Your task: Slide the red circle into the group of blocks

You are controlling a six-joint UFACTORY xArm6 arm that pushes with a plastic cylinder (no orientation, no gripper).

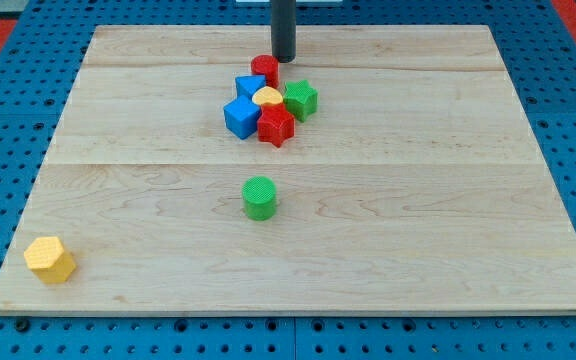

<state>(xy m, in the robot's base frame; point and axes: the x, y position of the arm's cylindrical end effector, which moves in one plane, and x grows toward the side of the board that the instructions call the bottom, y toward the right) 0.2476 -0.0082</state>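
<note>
The red circle is a short red cylinder at the top of the group of blocks. It touches the group's blue block. The group also holds a larger blue block, a yellow heart, a green star and a red star. My tip is the lower end of the dark rod, just to the upper right of the red circle, close to it or touching it.
A green cylinder stands alone below the group, near the board's middle. A yellow hexagon block sits at the bottom left corner. The wooden board lies on a blue pegboard surface.
</note>
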